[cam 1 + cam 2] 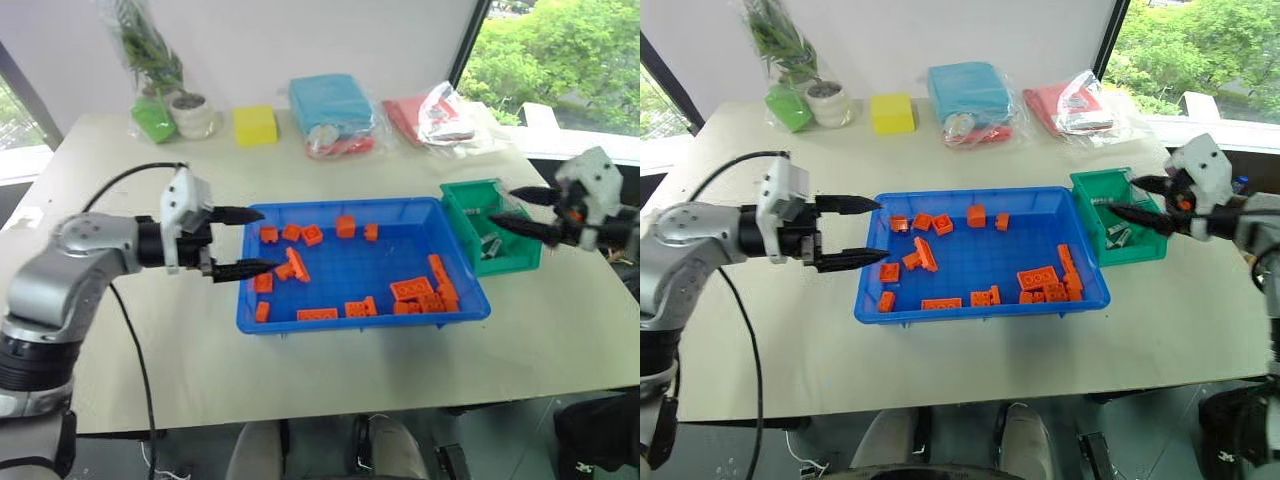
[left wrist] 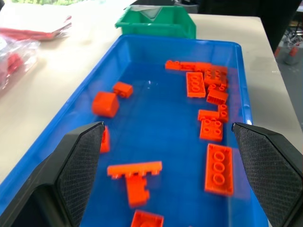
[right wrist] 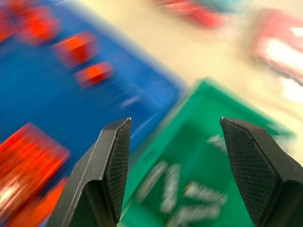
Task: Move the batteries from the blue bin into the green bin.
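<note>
At the near left edge of the blue bin [image 1: 470, 305], the left gripper [image 1: 240, 242] hovers with fingers spread and empty. Inside this bin I see only orange bricks [image 1: 418, 290], no batteries. Farther right, the batteries [image 1: 1118, 236] lie in the green bin [image 1: 1150, 248], just under the spread, empty right gripper [image 1: 1140, 200]. The transfer seems finished; the next move is probably to withdraw.
</note>
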`<state>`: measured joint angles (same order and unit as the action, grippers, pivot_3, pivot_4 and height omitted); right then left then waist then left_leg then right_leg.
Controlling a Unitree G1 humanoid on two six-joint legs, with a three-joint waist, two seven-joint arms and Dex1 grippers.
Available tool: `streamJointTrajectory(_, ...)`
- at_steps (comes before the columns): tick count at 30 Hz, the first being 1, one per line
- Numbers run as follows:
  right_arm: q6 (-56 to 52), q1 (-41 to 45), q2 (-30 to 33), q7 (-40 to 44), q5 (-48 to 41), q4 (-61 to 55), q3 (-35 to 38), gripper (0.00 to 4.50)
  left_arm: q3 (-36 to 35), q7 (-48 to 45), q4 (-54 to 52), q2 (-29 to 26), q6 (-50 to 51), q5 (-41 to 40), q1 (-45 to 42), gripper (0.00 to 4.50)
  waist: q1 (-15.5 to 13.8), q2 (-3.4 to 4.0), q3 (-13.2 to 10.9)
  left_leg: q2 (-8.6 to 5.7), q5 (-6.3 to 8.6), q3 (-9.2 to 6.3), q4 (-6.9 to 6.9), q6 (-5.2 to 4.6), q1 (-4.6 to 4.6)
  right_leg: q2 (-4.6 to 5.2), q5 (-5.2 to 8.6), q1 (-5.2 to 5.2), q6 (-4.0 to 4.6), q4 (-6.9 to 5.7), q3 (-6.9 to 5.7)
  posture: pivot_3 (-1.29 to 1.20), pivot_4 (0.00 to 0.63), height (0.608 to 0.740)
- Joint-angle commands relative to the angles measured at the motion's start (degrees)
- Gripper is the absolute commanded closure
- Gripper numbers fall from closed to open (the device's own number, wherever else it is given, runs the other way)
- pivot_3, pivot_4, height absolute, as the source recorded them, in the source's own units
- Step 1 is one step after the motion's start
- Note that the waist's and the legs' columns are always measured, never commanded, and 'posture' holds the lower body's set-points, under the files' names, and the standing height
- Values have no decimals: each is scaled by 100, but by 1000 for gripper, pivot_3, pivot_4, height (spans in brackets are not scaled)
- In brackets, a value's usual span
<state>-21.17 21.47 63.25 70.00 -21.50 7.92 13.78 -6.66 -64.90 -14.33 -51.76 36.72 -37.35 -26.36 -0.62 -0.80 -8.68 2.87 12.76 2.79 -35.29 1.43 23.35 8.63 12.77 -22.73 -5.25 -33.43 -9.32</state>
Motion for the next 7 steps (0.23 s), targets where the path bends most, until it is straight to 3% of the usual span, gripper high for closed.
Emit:
streamJointTrajectory(1, 563, -415, 300, 816, -108, -59, 240, 1470, -559, -476, -113, -474, 100, -285, 345, 0, 32, 1, 0, 2, 1, 4, 2, 1, -7, 1, 1, 0, 2, 0, 0, 0, 150, 704)
streamJointTrajectory(7, 231, -817, 360, 1167, -441, -422, 361, 1470, -879, -623, -263, -778, -99, -212, 850, 0, 0, 18, -10, 6, 8, 9, 4, 14, -10, 2, 6, -27, 11, 5, 0, 0, 150, 704)
